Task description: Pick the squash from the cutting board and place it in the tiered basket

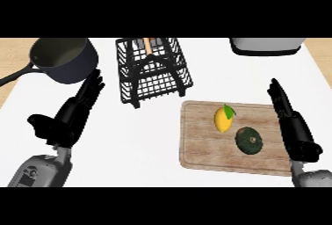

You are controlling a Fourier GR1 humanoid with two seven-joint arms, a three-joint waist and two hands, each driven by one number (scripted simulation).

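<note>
1. Head view: the dark green squash (248, 140) lies on the wooden cutting board (201, 149), toward its right edge, just beside a yellow lemon (223, 119). Nothing touches it.
2. The black wire tiered basket (153, 70) stands near the worktop's far edge, apart from the board's far-left corner.
3. The right hand (293, 127) hovers at the board's right edge, fingers straight, holding nothing.
4. The left hand (73, 113) rests at the worktop's left, fingers straight, empty.
5. Judged progress: no step is done; grasping, carrying and placing all remain.

A dark green, round squash (248, 140) lies on the wooden cutting board (201, 149); the black wire tiered basket (153, 72) stands apart.
</note>
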